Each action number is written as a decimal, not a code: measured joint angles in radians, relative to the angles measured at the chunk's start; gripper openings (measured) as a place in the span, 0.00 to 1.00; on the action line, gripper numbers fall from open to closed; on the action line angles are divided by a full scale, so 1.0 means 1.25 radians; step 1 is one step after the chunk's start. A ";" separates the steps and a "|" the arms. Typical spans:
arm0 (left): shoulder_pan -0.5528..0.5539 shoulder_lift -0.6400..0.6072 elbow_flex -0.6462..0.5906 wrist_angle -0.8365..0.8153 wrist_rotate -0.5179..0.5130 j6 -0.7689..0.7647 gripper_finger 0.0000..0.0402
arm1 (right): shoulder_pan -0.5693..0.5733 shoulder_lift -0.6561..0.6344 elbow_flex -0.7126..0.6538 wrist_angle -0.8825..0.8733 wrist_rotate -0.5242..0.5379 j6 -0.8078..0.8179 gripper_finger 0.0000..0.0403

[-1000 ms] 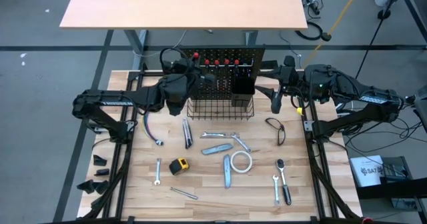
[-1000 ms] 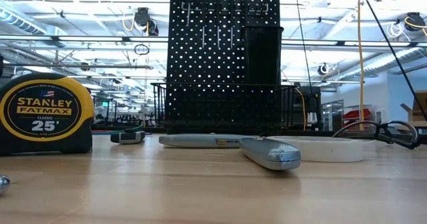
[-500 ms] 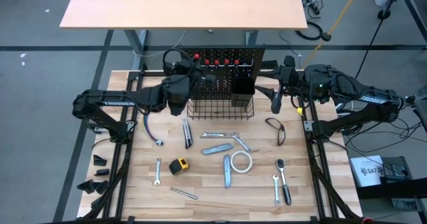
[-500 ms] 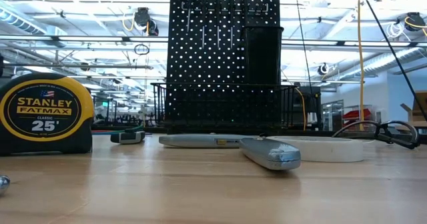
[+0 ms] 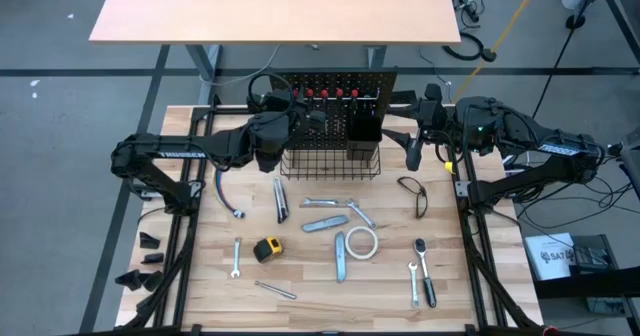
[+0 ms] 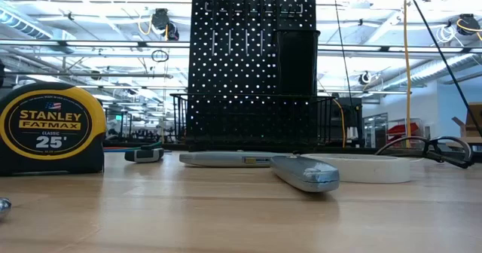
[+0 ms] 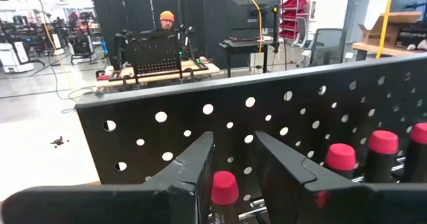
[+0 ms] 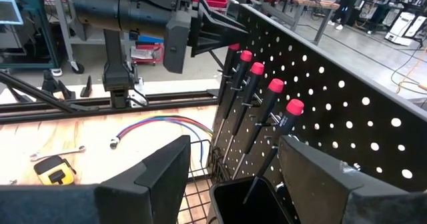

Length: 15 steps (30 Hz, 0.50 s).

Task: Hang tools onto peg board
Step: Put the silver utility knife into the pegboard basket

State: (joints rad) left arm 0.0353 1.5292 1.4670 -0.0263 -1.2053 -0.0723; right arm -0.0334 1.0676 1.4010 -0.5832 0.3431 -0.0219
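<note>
Left gripper at the peg board, fingers slightly parted astride a red-capped screwdriver, not pinching it. Right gripper beside the board, fingers wide apart, holding nothing.

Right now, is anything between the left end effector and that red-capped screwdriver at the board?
Nothing visible. The left end effector sits at the peg board's top edge with the red-capped screwdriver already between its open fingers, beside the other hung screwdrivers.
</note>
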 joint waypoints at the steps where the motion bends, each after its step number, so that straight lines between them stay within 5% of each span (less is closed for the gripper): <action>1: 0.000 0.000 0.000 -0.001 0.000 0.000 0.27 | 0.000 0.000 0.000 -0.001 0.000 0.000 0.56; 15: -0.031 -0.034 0.001 0.000 0.000 0.050 0.28 | 0.000 0.000 0.000 -0.004 -0.002 0.000 0.56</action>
State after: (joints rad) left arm -0.0037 1.4863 1.4681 -0.0268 -1.2057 -0.0092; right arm -0.0334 1.0676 1.4010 -0.5880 0.3400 -0.0223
